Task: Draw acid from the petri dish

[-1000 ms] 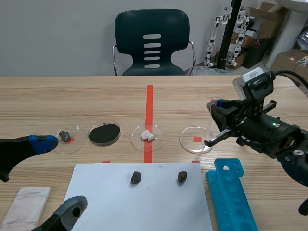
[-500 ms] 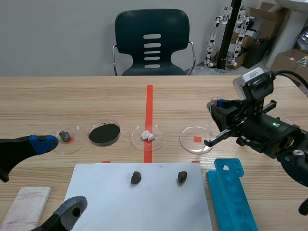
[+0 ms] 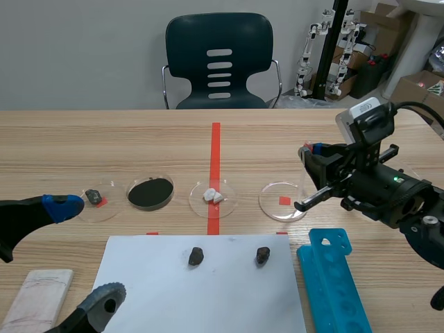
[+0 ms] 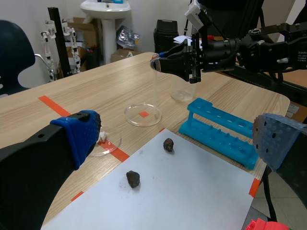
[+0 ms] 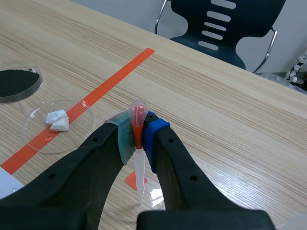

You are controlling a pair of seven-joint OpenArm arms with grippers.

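A clear pipette with an orange-red neck is pinched upright in my right gripper, which is shut on it. Its tip points down into a clear, colourless petri dish. The scene view has this dish right of the red centre line, with the pipette standing over its right edge under the right gripper. My left gripper stands open at the near left, holding nothing. From the left wrist view, the dish and pipette lie far ahead of the left gripper.
Three more dishes stand in a row: a dark stone, black powder, white lumps. A white sheet carries two dark stones. A blue tube rack lies near right, a pale block near left.
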